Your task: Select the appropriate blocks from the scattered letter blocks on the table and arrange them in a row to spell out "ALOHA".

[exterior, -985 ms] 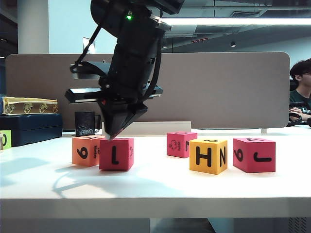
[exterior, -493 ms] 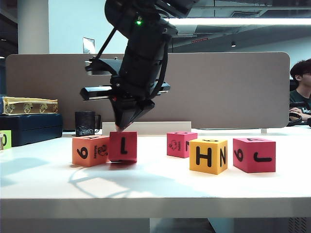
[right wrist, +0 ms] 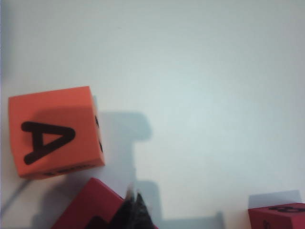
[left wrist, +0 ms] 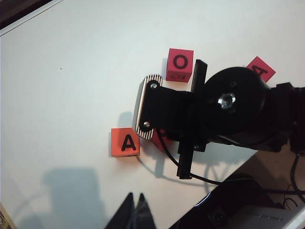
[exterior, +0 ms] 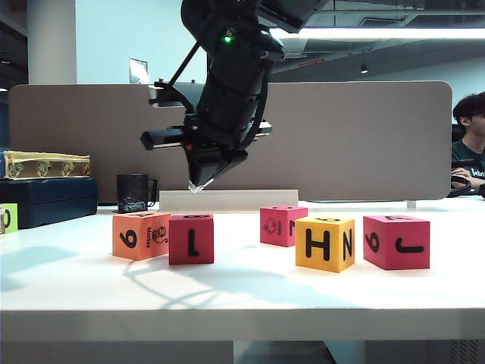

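On the white table (exterior: pixel 242 292) five letter blocks stand in a loose row. At the left of the exterior view sits the orange block (exterior: pixel 141 235), showing a 6 or 9 on its front and a small drawing on the side face; its top face carries a black A, as both wrist views show. Touching it or just beside it on the right is a pink-red block (exterior: pixel 191 238) with an L on the front. Farther right and slightly behind stands a second pink-red block (exterior: pixel 283 225), whose top bears an O in the left wrist view. Next comes the yellow block (exterior: pixel 324 243) with a bold H facing the camera and an N on its side, then a third pink-red block (exterior: pixel 395 241) near the right end, marked with a 6 or 9 and a J lying sideways.

The right gripper (exterior: pixel 195 186) hangs in the air above the L block, clear of it, pointing down, its fingers pressed together with nothing between them. In its own wrist view the tips (right wrist: pixel 135 205) sit over the corner of the pink-red block, with the orange A block close by.

The left gripper (left wrist: pixel 134 210) shows only in its wrist view, high above the table, its two dark fingers meeting at the tips and empty.

At the far left a dark blue box (exterior: pixel 47 200) and a black mug (exterior: pixel 133 192) stand behind the blocks.
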Motion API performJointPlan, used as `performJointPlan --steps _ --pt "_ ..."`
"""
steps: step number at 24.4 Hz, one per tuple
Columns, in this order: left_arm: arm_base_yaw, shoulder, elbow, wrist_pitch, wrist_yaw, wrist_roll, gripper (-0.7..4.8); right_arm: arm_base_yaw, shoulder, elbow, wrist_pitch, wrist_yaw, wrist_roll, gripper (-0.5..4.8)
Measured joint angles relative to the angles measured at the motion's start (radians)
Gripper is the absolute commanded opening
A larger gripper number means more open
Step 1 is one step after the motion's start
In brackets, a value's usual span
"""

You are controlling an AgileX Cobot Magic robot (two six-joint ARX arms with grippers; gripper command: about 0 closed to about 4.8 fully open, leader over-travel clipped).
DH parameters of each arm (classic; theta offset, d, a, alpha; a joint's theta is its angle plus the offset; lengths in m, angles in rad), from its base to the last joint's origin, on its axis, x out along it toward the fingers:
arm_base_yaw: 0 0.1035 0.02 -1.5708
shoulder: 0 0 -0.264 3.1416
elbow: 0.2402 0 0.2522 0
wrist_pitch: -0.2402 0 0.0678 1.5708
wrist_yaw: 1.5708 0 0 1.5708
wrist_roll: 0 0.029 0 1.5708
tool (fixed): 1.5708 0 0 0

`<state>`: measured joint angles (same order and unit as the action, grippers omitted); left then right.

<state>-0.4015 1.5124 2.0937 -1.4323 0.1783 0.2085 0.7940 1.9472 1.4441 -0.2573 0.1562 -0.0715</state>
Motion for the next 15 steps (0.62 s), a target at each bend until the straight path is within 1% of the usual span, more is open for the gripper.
performJointPlan --steps 5,6,7,10,11,12,15 --pt "0.000 0.000 0.000 0.000 -0.012 0.000 -0.06 0.001 -0.045 -0.001 -0.048 0.006 -0.049 -0.04" --pt "0.000 0.000 0.000 0.000 -0.026 0.000 -0.06 0.001 -0.069 -0.001 -0.056 0.016 -0.054 -0.05" --pt "0.000 0.000 0.000 0.000 -0.068 0.000 -0.06 0.001 -0.115 0.002 -0.074 0.036 -0.055 -0.04" --pt "0.002 0.003 -0.026 0.027 -0.110 -0.002 -0.06 0.000 -0.172 0.008 -0.132 0.051 -0.055 0.00" --pt "0.013 0.007 -0.048 0.061 -0.111 -0.004 -0.06 0.001 -0.169 0.007 -0.171 0.049 -0.050 0.14" --pt "0.018 0.008 -0.060 0.080 -0.110 -0.008 -0.06 0.001 -0.167 0.006 -0.196 0.048 -0.043 0.39" --pt "0.029 0.011 -0.077 0.103 -0.112 -0.021 -0.06 0.000 -0.149 0.005 -0.285 0.016 -0.016 1.85"
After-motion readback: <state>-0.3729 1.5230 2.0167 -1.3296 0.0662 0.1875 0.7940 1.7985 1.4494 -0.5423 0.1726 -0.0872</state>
